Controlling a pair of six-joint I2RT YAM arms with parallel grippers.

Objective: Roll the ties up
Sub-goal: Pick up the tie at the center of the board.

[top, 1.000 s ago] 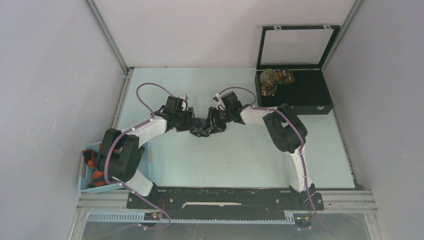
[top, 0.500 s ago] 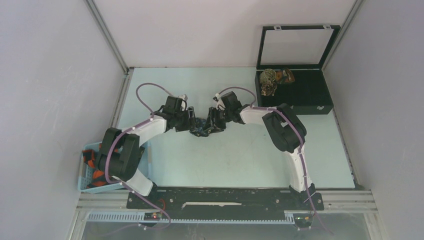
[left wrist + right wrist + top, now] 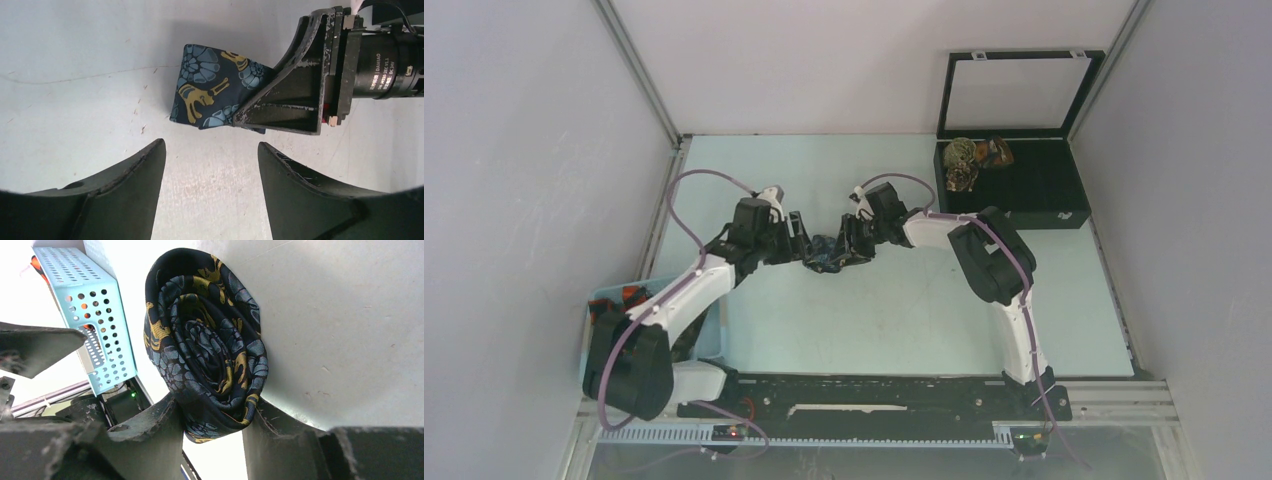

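The right gripper [image 3: 215, 412] is squeezing the rolled tie [image 3: 205, 340] between its two fingers. The tie is dark blue with yellow and light blue shapes. It is wound in a tight coil and rests on the table [image 3: 904, 310]. The left gripper [image 3: 210, 150] faces it from the other side. Its fingers are wide apart and hold nothing, and the tie is just in front of them. Well behind the left gripper is a light blue basket [image 3: 85, 305]. Well apart from the right gripper, out past its arm, a black box [image 3: 1034, 185] holds other rolled ties [image 3: 964, 160].
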